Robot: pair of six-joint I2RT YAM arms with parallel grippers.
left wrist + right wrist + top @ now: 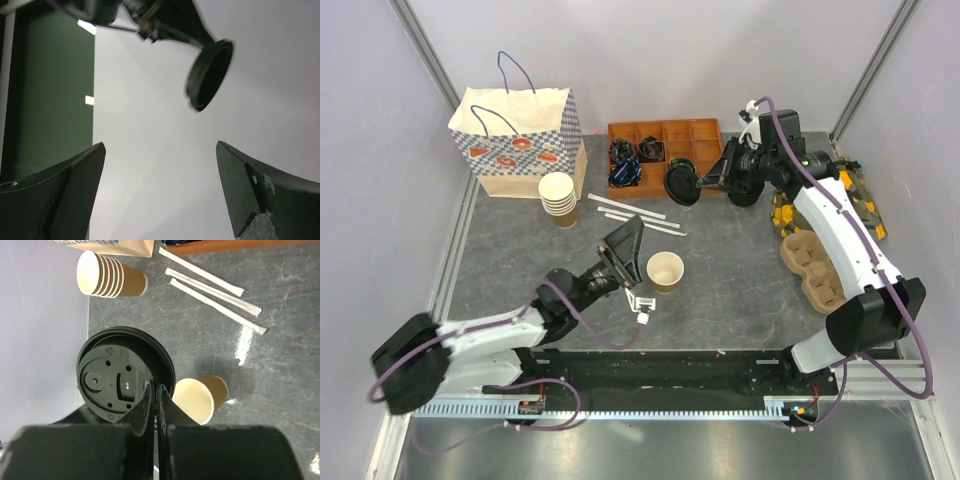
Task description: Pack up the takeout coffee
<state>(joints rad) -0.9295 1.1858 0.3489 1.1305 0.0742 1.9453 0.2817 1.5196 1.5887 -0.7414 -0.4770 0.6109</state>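
Here, the open paper cup (665, 270) of the takeout coffee stands upright and lidless on the grey table (740, 290), near the middle, its cream inside showing. Its black lid (682, 185) hangs well apart from it, above the back of the table beside the wooden tray (665, 150).

The right arm reaches from its base at the near right edge in a long arc to the back, wrist turned leftward. The right gripper (155, 390) has its fingers pinched together on the lid's rim, with the lid's flat face toward the wrist camera; the cup lies beyond it in that view.

The left arm stretches high above the table from the near left. The left gripper (625, 248), tilted upward, holds nothing, with its fingers (75, 185) spread wide. It is raised well above the cup's height, clear of the cup wall.

A patterned paper bag (520, 140), a stack of lidless cups (558, 195) and wrapped straws (630, 212) lie at the back left; a pulp cup carrier (815, 265) sits at the right.
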